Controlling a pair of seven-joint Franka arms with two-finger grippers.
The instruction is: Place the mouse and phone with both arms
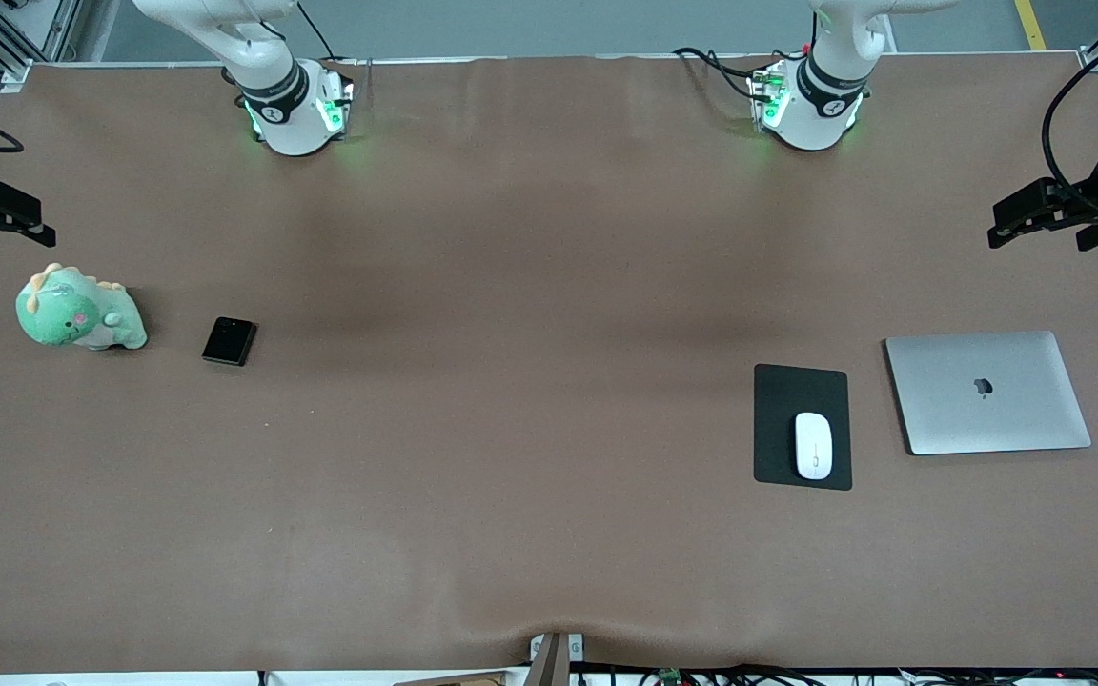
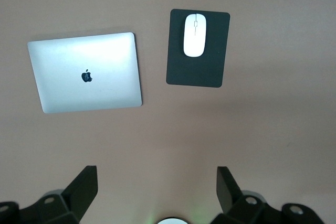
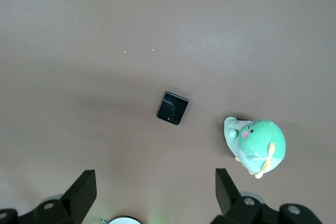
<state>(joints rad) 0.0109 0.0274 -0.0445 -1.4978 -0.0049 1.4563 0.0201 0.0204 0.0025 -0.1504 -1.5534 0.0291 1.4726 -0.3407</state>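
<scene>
The white mouse [image 1: 813,445] lies on a black pad [image 1: 802,381] toward the left arm's end of the table; the left wrist view shows the mouse [image 2: 195,35] on the pad [image 2: 197,72]. The small black phone [image 1: 229,341] lies flat on the table toward the right arm's end and also shows in the right wrist view [image 3: 172,107]. My left gripper [image 1: 1011,224] [image 2: 157,187] hangs open and empty high over the table's edge at its end, apart from the mouse. My right gripper [image 1: 6,224] [image 3: 156,190] hangs open and empty over its end, apart from the phone.
A closed silver laptop [image 1: 987,391] lies beside the pad, toward the left arm's end [image 2: 84,72]. A green plush dinosaur [image 1: 80,310] sits beside the phone, toward the right arm's end [image 3: 257,145]. The table is covered in brown cloth.
</scene>
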